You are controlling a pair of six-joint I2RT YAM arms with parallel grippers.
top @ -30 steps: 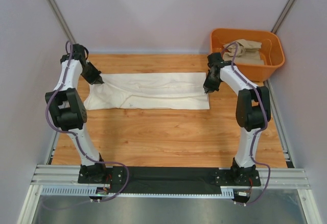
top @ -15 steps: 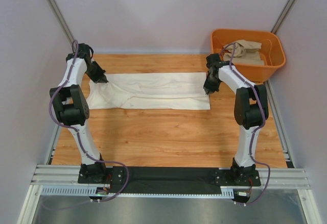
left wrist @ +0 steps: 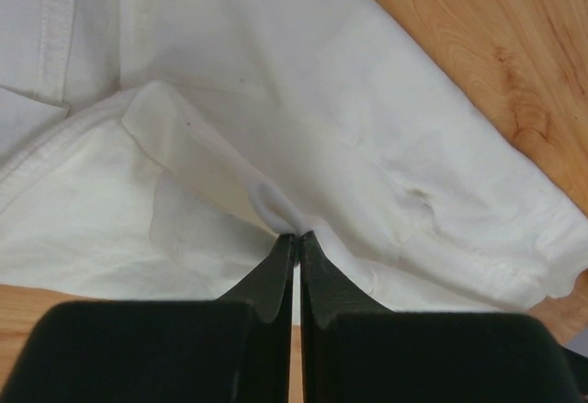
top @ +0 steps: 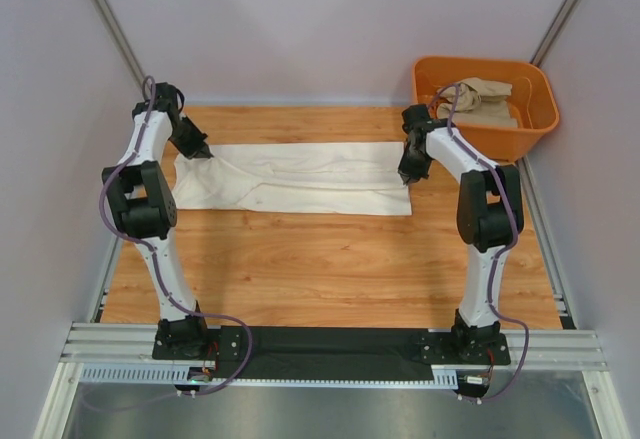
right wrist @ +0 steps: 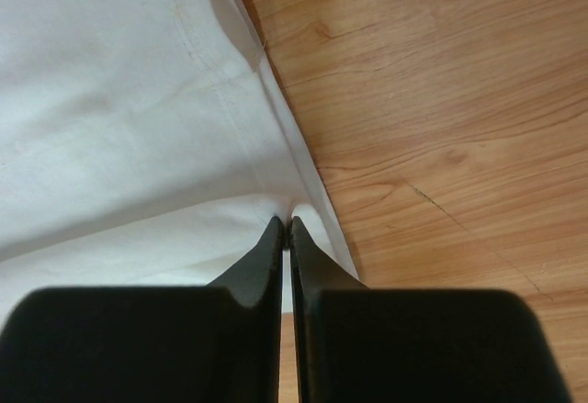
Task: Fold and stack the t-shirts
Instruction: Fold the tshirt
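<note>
While the cream-white t-shirt lies stretched as a long band across the far half of the table, the task looks to be only in its early part. This shirt seems to be folded lengthwise into a strip, but it is not yet a compact packet, and nothing is stacked. The beige t-shirt sits crumpled in the orange tub at the far right corner. By my reading it has yet to be taken out, folded and laid with the first.

The left gripper is at the band's left end, near its far corner. Its jaws are pressed together on a pinch of white cloth that rises in a small ridge to the tips. The right gripper is at the opposite end, on the right edge, with bare wood just beside it. Its jaws are likewise together, with the hemmed border drawn up between them. So the shirt spans from one gripper to the other, clamped at both ends, and the rest of it rests flat on the table
</note>
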